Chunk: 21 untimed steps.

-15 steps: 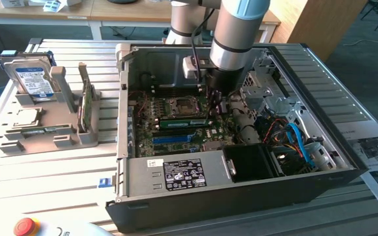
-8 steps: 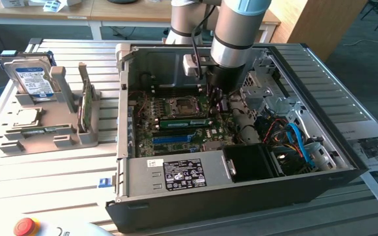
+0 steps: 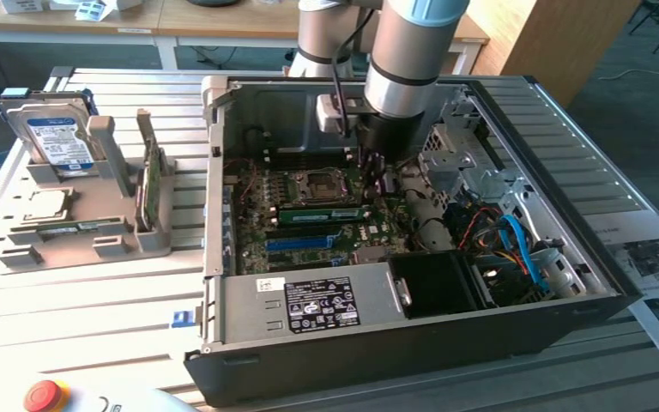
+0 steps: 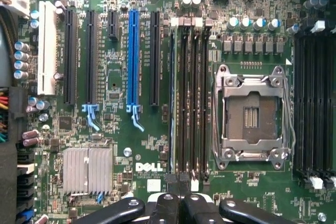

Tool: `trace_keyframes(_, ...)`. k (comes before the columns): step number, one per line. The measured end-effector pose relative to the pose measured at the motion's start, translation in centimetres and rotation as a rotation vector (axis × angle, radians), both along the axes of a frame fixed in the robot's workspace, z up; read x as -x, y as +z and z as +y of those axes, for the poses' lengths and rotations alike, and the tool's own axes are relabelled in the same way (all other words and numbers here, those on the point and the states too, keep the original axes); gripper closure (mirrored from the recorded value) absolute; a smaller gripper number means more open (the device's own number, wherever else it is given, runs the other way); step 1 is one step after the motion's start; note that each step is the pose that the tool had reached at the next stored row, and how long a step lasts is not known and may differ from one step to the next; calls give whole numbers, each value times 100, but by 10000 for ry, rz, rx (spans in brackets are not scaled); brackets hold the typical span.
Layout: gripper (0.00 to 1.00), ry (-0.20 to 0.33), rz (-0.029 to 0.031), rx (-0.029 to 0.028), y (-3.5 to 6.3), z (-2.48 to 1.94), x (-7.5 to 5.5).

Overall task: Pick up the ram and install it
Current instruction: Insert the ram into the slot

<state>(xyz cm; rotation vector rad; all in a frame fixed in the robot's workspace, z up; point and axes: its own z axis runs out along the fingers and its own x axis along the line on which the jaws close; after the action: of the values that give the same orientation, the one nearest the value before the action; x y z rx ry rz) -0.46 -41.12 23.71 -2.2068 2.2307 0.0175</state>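
The open computer case (image 3: 421,365) lay on the slatted surface (image 3: 89,300) in the middle of the exterior view, with the arm reaching down into it from the top of the frame. The tool (image 3: 373,180) hung low over the motherboard, just right of the empty CPU socket (image 3: 312,184) and over the right end of the memory slots. Its fingers were pressed together with no gap between them, which also showed in the wrist view, where the tool (image 4: 178,179) sat at the lower centre with its two dark fingertips (image 4: 172,179) meeting at the end of the slots. The ram (image 3: 323,213) stood on edge in a slot just below the socket in the exterior view, a green strip running left to right. In the wrist view the ram (image 4: 172,98) appeared edge-on as a thin line in the slot farthest from the CPU socket (image 4: 252,114), on the side toward the long blue slot (image 4: 133,56). Whether the fingertips touched the stick could not be told. A silver heatsink (image 4: 87,170) sat at the lower left of the wrist view. At the left of the exterior view a grey holder (image 3: 117,245) carried a hard drive (image 3: 57,137) standing upright, a square CPU chip (image 3: 45,204) lying flat, and a second green stick (image 3: 147,184) standing on edge.
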Motion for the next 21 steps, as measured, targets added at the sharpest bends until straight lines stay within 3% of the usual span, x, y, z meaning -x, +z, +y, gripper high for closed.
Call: trace_keyframes(21,89,0,-1,-1,-10,65,513)
